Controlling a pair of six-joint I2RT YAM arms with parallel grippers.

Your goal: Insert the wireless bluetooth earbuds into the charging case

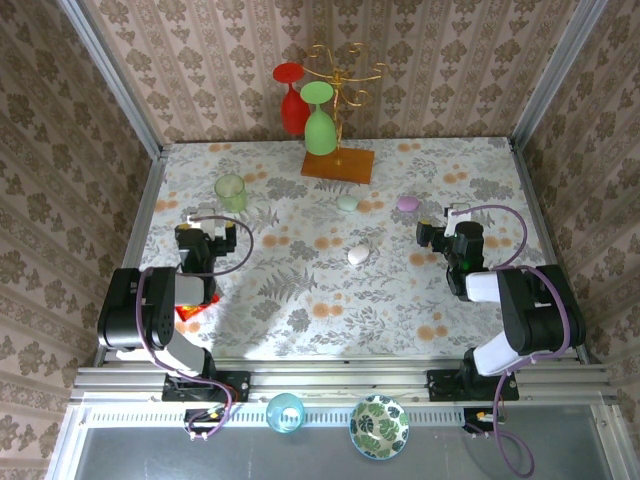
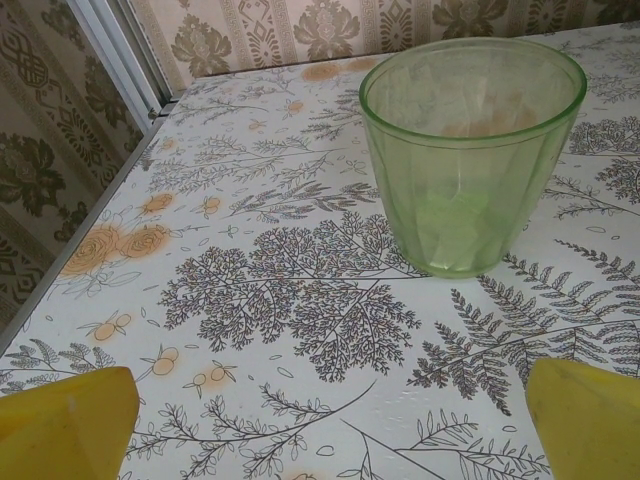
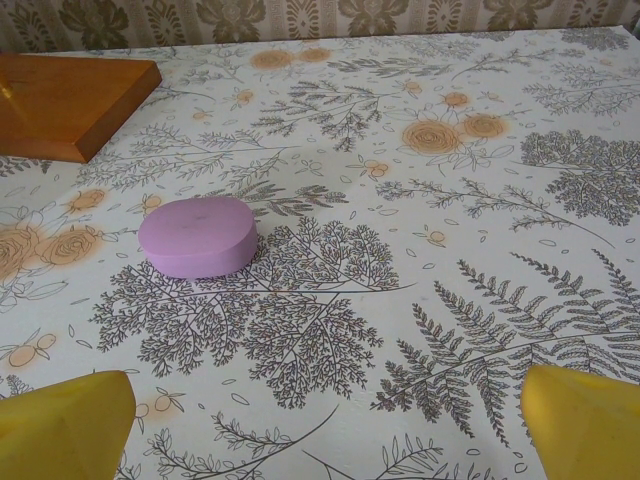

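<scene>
The purple charging case (image 3: 196,236) is a smooth, matte, oval pebble with a flat top. It lies shut on the floral worktop (image 3: 480,230), near the corner of a wooden base (image 3: 60,100), and any marking on its lid is too faint to read. Seen from above, it sits right of the worktop's middle. A pale green case (image 1: 347,203) of the same shape lies to its left, just in front of the wooden base, and a white case (image 1: 358,255) lies nearer the arms, apart from both. Each reads as a single closed pebble, and the earbuds are too small to make out. The right gripper (image 3: 325,435) hangs short of the purple charging case with its yellow fingertips (image 3: 60,425) spread wide, holding nothing. The left gripper (image 2: 330,440) is likewise wide and empty. It faces a ribbed green glass tumbler (image 2: 470,150) that stands upright on the worktop.
</scene>
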